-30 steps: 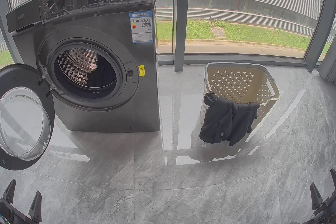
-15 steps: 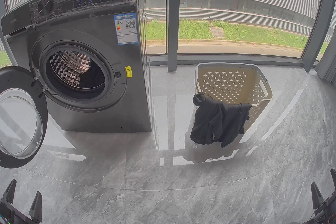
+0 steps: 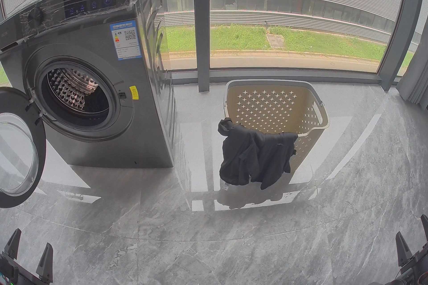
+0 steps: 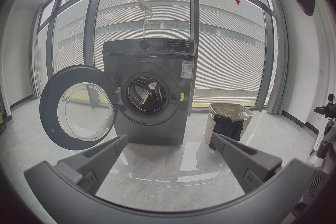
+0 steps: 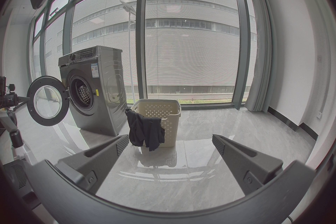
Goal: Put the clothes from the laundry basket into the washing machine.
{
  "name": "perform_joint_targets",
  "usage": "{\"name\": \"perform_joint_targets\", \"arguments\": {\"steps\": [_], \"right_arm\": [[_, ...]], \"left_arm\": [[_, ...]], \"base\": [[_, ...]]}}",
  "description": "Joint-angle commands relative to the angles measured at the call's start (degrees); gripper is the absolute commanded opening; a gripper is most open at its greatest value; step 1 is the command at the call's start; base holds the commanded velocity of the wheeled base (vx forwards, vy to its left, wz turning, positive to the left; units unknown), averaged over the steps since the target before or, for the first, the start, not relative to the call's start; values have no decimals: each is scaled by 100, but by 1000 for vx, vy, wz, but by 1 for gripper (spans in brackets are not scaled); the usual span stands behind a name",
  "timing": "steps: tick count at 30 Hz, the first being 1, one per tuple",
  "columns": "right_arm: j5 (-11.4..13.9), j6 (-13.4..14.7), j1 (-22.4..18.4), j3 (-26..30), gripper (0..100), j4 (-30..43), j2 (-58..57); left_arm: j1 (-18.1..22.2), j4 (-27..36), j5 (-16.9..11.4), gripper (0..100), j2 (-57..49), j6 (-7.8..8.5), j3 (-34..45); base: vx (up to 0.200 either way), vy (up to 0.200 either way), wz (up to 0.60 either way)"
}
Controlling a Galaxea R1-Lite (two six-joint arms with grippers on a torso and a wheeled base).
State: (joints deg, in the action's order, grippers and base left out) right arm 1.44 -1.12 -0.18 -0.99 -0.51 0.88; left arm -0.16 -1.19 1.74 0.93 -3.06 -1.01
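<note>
A beige laundry basket (image 3: 312,99) (image 4: 241,109) (image 5: 168,109) stands on the floor by the window, with a black garment (image 3: 254,156) (image 4: 227,126) (image 5: 144,130) draped over its near rim. To its left is the grey washing machine (image 3: 142,121) (image 4: 175,119) (image 5: 108,95), its round door (image 3: 15,152) (image 4: 78,109) (image 5: 47,101) swung open and the steel drum (image 3: 73,90) showing. My left gripper (image 3: 27,252) (image 4: 169,140) and right gripper (image 3: 412,239) (image 5: 169,140) hang low and near me, both open and holding nothing, well short of basket and machine.
Tall windows with grey posts (image 3: 201,18) run behind the machine and basket. A curtain (image 3: 412,76) hangs at the far right. Glossy grey marble floor (image 3: 249,241) stretches between me and the basket.
The whole head view has shifted: machine and basket now sit further left in it, so the camera moved sideways to the right. The garment and both grippers look unchanged.
</note>
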Motion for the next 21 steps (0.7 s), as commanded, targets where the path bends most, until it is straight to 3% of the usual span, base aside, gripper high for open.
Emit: {"name": "perform_joint_targets", "arguments": {"steps": [1,5,21], "right_arm": [[6,-2,1,99,100,-2,-61],[6,-2,1,99,100,-2,-61],[-3,-2,-8,99,100,-2,-61]], "left_arm": [[-2,-4,1,100,-84,-2,92],[-2,-4,1,100,-84,-2,92],[-2,-4,10,100,-84,16,92]], "base": [[0,-200,0],[0,-200,0],[0,0,0]]}}
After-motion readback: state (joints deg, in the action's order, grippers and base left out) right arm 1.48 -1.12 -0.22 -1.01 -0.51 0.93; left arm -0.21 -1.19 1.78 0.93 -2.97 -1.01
